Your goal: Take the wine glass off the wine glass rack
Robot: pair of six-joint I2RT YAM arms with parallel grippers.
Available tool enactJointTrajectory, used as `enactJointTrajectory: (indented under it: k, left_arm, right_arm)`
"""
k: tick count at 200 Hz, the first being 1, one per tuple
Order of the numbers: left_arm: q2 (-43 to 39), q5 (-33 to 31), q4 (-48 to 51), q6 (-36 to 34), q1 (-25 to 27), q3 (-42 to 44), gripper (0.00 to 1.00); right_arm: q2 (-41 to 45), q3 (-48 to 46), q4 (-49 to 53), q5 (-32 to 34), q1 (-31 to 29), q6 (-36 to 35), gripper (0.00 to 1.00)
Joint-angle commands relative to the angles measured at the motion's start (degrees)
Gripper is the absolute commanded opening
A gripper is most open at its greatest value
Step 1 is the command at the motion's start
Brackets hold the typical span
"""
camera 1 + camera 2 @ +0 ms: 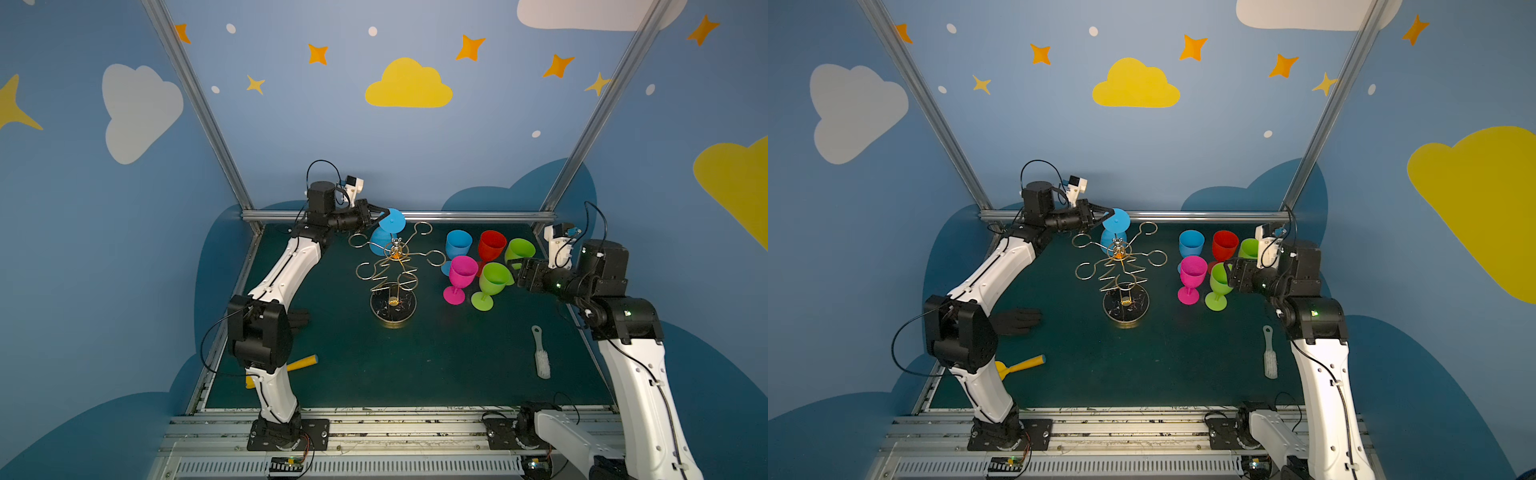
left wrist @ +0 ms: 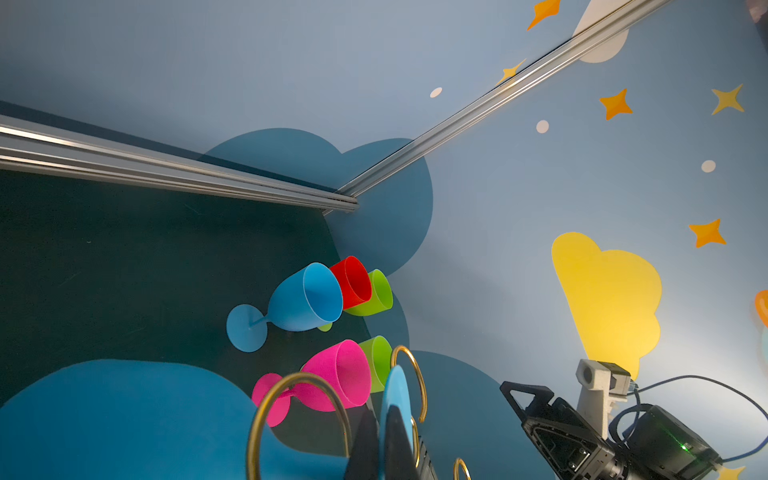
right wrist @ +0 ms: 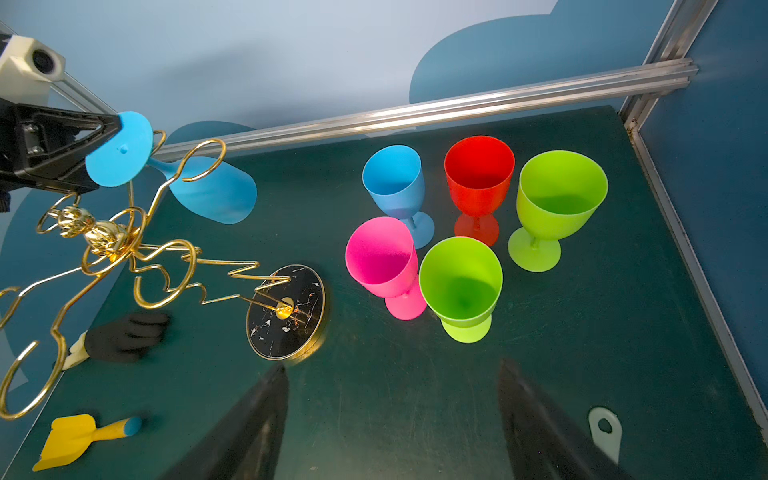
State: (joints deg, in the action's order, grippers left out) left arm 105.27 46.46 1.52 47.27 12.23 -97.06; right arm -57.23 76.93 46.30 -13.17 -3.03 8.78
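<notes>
The wine glass rack (image 1: 395,266) (image 1: 1121,266) (image 3: 124,245), a gold wire tree on a round dark base, stands mid-table. A blue wine glass (image 1: 394,222) (image 1: 1117,220) (image 3: 216,191) hangs tilted at the rack's back, foot up and bowl down. Its stem crosses a loop arm. My left gripper (image 1: 384,216) (image 1: 1108,215) (image 2: 380,419) is shut on the edge of the glass's round foot (image 2: 397,390). My right gripper (image 1: 514,272) (image 1: 1229,272) (image 3: 390,370) stands open and empty above bare mat, beside the near green glass.
To the rack's right stand blue (image 1: 458,245), red (image 1: 491,246), pink (image 1: 462,274) and two green (image 1: 492,282) glasses, all upright. A white brush (image 1: 541,357) lies front right. A yellow scoop (image 1: 1021,365) and a black glove (image 1: 1017,321) lie left. The back rail (image 1: 478,216) is close behind.
</notes>
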Motion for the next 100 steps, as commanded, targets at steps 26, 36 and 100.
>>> enactJointTrajectory:
  k: [26, 36, 100]
  left_arm:
    - [-1.57, 1.53, 0.76, -0.83, 0.78, -1.09, 0.03]
    - [-1.08, 1.61, 0.94, -0.81, 0.72, -1.66, 0.03]
    - [2.51, 1.85, 0.95, -0.47, 1.23, -5.82, 0.03]
  right_arm:
    - [0.76, 1.34, 0.1, -1.06, 0.28, 0.39, 0.78]
    - [0.89, 1.46, 0.19, -1.03, 0.28, 0.32, 0.78]
    - [1.16, 1.78, 0.85, -0.73, 0.3, 0.28, 0.78]
